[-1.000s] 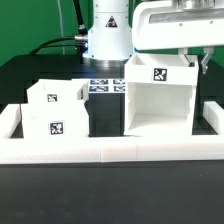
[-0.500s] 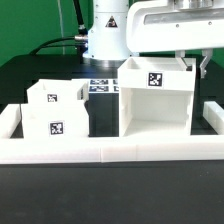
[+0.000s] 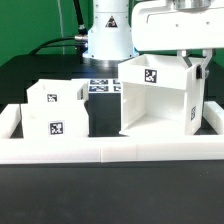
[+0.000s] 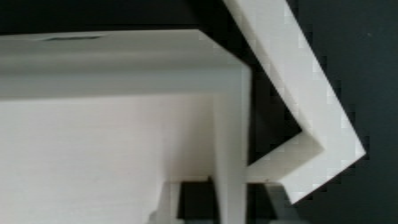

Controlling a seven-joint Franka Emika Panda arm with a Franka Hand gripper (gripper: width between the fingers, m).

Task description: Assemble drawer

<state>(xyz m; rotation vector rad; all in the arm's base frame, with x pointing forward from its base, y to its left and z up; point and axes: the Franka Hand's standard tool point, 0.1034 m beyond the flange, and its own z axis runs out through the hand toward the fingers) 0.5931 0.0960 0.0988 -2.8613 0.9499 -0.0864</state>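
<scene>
The tall open-sided white case stands upright on the table at the exterior view's right, turned so that its tagged right side wall shows. My gripper comes down from above and is shut on the top edge of that side wall. In the wrist view the gripper has a dark finger on either side of the case's thin white wall. The two smaller tagged trays sit together at the exterior view's left, apart from the case.
The long low white border wall runs across the front and turns back at both ends; a stretch of it shows in the wrist view. The marker board lies behind the trays. The robot's base stands at the back.
The case, held by my gripper, has turned, so its right side wall with a tag now faces the camera. The trays have not moved.
</scene>
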